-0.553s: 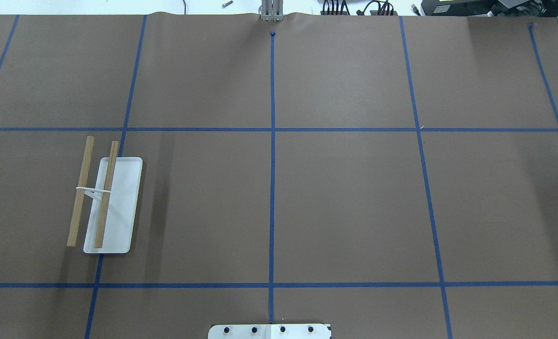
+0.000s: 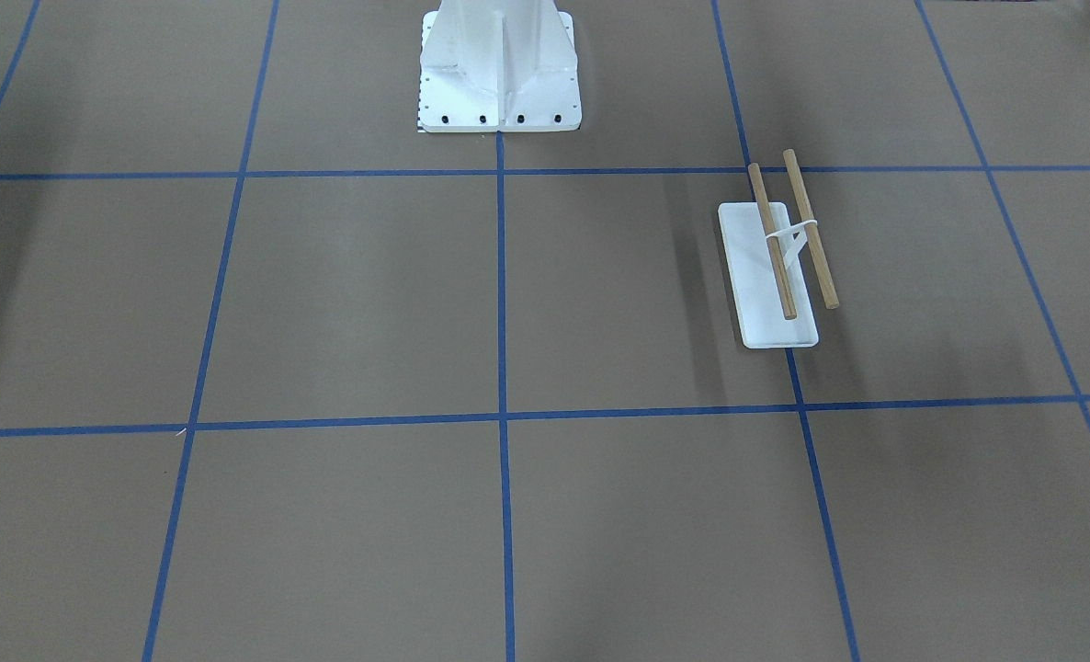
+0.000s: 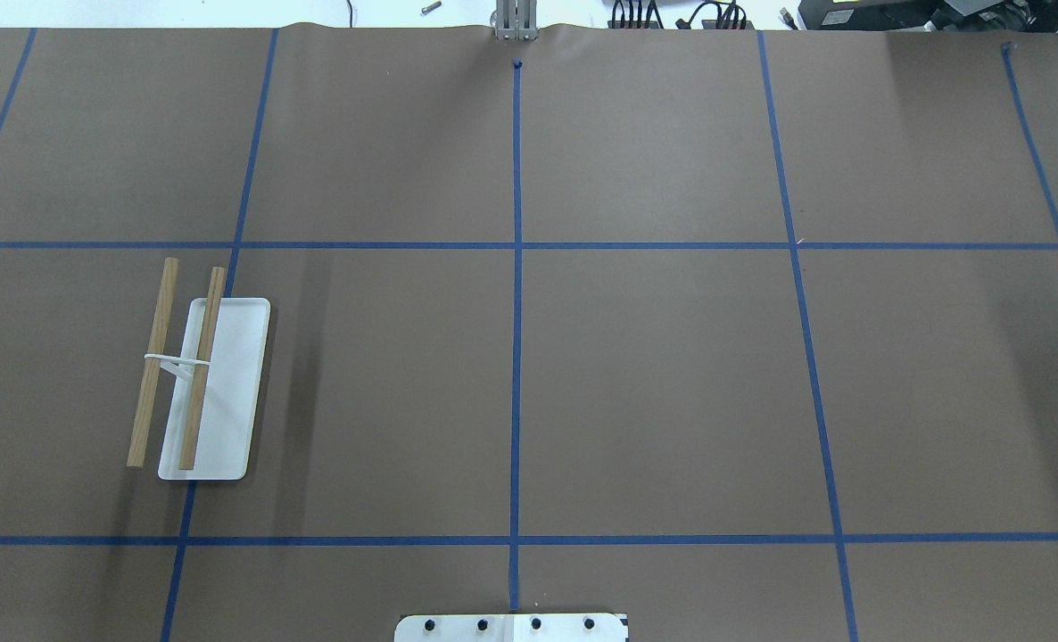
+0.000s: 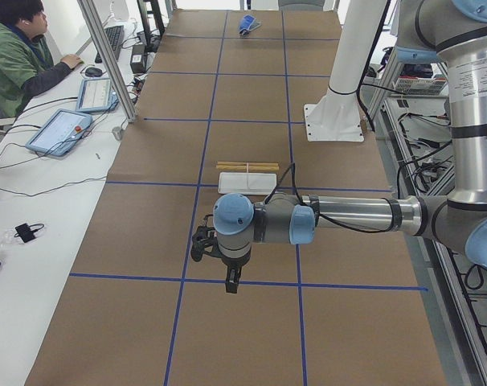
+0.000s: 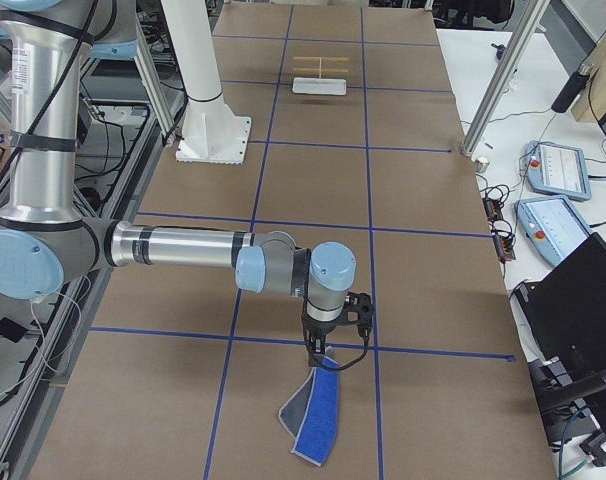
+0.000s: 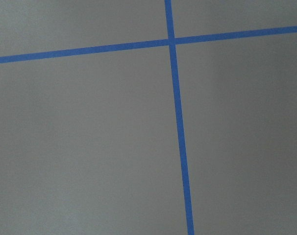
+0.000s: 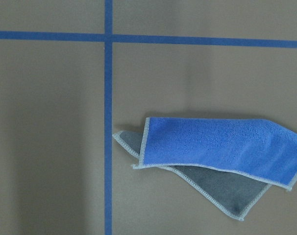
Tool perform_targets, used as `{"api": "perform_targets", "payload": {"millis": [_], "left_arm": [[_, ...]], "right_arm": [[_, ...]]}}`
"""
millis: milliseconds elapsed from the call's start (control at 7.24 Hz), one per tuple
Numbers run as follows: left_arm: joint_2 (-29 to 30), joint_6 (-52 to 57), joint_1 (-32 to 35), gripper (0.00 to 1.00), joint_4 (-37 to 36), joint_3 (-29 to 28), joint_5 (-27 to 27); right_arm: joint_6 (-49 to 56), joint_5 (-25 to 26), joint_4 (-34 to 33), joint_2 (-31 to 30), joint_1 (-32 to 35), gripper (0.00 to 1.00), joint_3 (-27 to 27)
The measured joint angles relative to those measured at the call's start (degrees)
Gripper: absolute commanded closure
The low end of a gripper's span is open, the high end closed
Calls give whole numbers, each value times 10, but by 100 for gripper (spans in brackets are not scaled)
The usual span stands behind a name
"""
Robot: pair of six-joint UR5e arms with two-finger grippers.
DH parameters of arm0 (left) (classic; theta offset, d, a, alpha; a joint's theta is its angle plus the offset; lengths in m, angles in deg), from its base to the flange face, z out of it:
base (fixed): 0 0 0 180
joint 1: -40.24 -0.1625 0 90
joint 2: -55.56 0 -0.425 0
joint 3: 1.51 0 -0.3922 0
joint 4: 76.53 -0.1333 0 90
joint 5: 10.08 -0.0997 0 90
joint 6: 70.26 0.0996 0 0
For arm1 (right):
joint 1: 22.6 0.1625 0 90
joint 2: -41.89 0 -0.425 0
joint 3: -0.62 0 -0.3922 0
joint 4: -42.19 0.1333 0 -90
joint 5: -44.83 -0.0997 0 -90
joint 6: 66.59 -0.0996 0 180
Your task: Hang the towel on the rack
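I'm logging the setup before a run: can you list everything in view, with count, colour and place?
towel: one, blue over dark grey, folded on the paper at the table's right end
rack: one, white base, two wooden rods, bare, left half of the table
pedestal: one, white, bolted at the robot's edge
table: one, brown paper, blue tape grid
person: one, green top, at the side desk
tablets: two, pale grey, beside the person
left arm: one, silver and blue; left tool above bare paper
right arm: one, silver and blue; right tool above the towel
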Motion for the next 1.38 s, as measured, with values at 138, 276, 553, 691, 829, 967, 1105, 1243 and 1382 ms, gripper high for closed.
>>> {"api": "perform_targets", "payload": {"millis": [138, 276, 553, 691, 829, 967, 1105, 1243, 1382], "left_arm": [[2, 0, 0, 2, 0, 2, -2], [9, 0, 0, 2, 1, 5, -3], [22, -3, 1, 2, 1, 18, -3], [30, -5, 1, 1, 3, 23, -3], [37, -5, 1, 2, 15, 24, -3], [47, -4, 1, 1, 49, 19, -3], [61, -4, 1, 2, 95, 8, -2], [72, -3, 1, 2, 128, -2, 0], [76, -2, 2, 2, 144, -4, 1]], "right_arm": [[0, -1, 0, 1, 0, 0, 1], [1, -1, 1, 3, 0, 0, 3], [2, 4, 1, 4, 0, 0, 22], [3, 12, 4, 5, 0, 0, 33], [3, 17, 21, 4, 0, 0, 46], [3, 19, 67, 1, 0, 0, 53], [0, 19, 126, -1, 0, 0, 54], [-4, 11, 170, -2, 0, 0, 48], [-5, -6, 190, -2, -1, 0, 37]]}}
